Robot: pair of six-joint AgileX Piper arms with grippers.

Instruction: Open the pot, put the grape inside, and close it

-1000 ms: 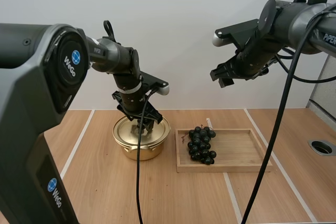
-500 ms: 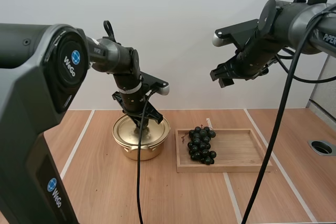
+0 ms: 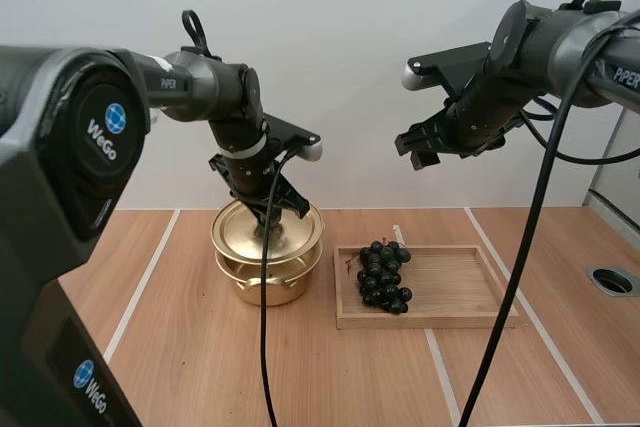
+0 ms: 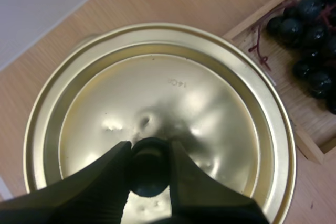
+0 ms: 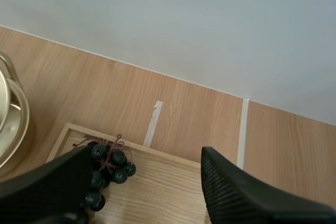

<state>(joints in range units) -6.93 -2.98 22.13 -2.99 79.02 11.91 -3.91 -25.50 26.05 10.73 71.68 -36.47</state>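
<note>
Opening under way: left gripper point(image 3: 272, 219) clamped on the knob point(image 4: 149, 169); lid point(image 3: 245, 237) held just above the pot point(image 3: 262, 285), centre-left of the high view. Grapes point(image 3: 383, 277) in the tray point(image 3: 460, 287), centre-right, not yet loaded. Right gripper point(image 3: 420, 147), upper right: jaws apart, empty. Closing remains. Count: one pot, lid, bunch, tray.

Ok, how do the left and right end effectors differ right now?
The left end effector is shut on the knob of the lid; the right end effector is open and holds nothing. The left is low, holding the lid just above the pot; the right hangs high above the wooden tray with the grapes. Both have two black fingers.
</note>
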